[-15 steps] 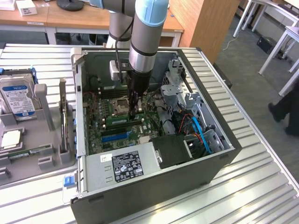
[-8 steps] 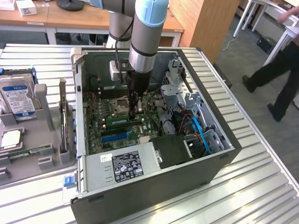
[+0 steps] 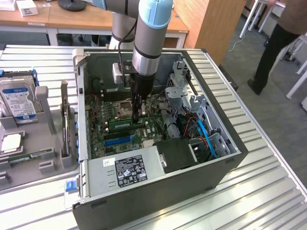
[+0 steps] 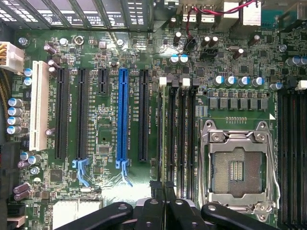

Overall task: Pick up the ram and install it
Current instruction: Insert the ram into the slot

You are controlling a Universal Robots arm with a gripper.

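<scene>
Down inside the open computer case (image 3: 225, 167), near the middle of its motherboard, the gripper (image 3: 139, 117) stands upright with its jaws drawn narrow, almost together. The ram (image 3: 120, 125) lies along the memory slots right at the fingertips. I cannot tell whether it is pinched or already seated.

The empty CPU socket (image 3: 125, 108) sits close behind it, toward the case's far wall. A blue expansion slot (image 3: 117, 140) and the labelled power supply (image 3: 124, 170) lie toward the near wall. At the case's side on the exterior view's right, a metal drive cage and blue cables (image 3: 204, 132) crowd in. Free room is mostly straight up.

On the slatted table (image 3: 268, 191), at the exterior view's left, a grey tray (image 3: 48, 103) holds a hard drive (image 3: 17, 98). A person (image 3: 278, 43) stands well apart.

From the wrist, the gripper (image 4: 163, 189) hangs over the slots between the blue slot (image 4: 123, 115) and the socket (image 4: 237, 167).
</scene>
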